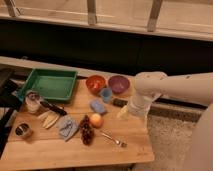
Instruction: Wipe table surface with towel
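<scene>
A crumpled grey-blue towel [67, 127] lies on the wooden table [60, 150], left of centre and near the front. My gripper [126, 112] hangs at the end of the white arm [170, 87], which reaches in from the right. It hovers over the table's right edge, well to the right of the towel and apart from it. The gripper points down beside a dark bar [119, 103].
A green tray [49, 85] stands at the back left. An orange bowl [95, 83], a purple bowl [119, 84] and a blue cup [106, 94] are at the back. A blue sponge [97, 106], an orange [96, 120], grapes [86, 131], a fork [112, 139], banana pieces [49, 120], a jar [33, 101] and a can [22, 131] lie about.
</scene>
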Action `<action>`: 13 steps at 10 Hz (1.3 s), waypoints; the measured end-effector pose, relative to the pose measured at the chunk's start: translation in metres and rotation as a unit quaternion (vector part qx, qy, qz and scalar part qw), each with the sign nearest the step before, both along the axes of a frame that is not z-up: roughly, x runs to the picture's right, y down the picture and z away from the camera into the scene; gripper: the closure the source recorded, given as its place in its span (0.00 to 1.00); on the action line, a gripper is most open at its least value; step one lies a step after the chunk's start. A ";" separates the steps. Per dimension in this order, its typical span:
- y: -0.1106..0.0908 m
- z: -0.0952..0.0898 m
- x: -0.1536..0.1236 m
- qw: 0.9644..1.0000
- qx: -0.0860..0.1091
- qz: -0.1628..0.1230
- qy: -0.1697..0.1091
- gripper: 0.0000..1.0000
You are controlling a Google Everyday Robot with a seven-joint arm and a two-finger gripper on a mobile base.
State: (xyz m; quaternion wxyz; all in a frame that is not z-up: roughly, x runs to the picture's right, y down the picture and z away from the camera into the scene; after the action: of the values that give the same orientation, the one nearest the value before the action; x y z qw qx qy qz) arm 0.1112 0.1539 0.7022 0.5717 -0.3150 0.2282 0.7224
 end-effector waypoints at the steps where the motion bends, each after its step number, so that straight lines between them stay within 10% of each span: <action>1: -0.005 -0.003 -0.025 1.000 0.005 -0.009 -0.019 0.20; 5: -0.010 -0.034 -0.142 0.993 0.029 -0.059 -0.102 0.20; 7: -0.001 -0.064 -0.209 0.982 0.043 -0.095 -0.159 0.20; 9: 0.004 -0.076 -0.231 0.976 0.047 -0.108 -0.181 0.20; 13: 0.004 -0.076 -0.231 0.976 0.048 -0.107 -0.181 0.20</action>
State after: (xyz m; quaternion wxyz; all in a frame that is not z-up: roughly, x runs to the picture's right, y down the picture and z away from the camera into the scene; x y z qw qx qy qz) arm -0.1198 0.1581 0.6259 0.6920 -0.3865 0.1190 0.5980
